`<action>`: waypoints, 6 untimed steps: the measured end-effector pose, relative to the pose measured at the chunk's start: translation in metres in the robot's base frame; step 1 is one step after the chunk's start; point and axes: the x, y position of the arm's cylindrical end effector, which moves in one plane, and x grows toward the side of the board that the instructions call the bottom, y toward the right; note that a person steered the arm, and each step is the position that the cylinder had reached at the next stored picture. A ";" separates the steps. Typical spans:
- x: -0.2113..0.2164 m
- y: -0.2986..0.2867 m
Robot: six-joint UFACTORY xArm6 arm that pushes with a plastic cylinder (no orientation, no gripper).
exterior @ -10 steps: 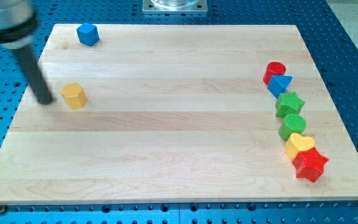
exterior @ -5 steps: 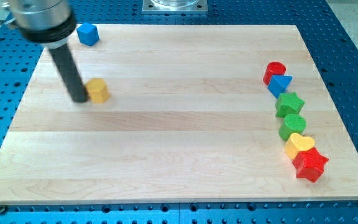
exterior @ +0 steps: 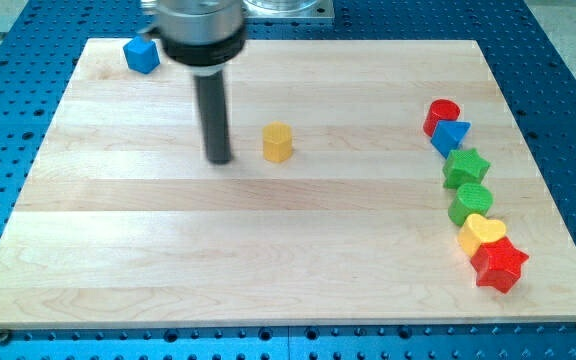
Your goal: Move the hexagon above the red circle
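A yellow hexagon (exterior: 278, 143) sits on the wooden board (exterior: 268, 240), a little left of the middle and in its upper half. My tip (exterior: 219, 159) is on the board to the hexagon's left, with a clear gap between them. The red circle (exterior: 442, 114) is at the view's right, at the top of a column of blocks. The hexagon is far to the left of the red circle and slightly lower in the view.
Below the red circle run a blue triangle (exterior: 452, 135), a green star (exterior: 466, 166), a green circle (exterior: 470, 202), a yellow heart (exterior: 481, 233) and a red star (exterior: 499, 264). A blue block (exterior: 141, 54) sits at the top left.
The tip has swept right across the board, pushing the yellow hexagon from the left side toward the middle. The hexagon now sits a short way ahead of the tip.
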 end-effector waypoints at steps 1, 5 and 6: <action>0.000 0.080; -0.066 0.141; -0.070 0.227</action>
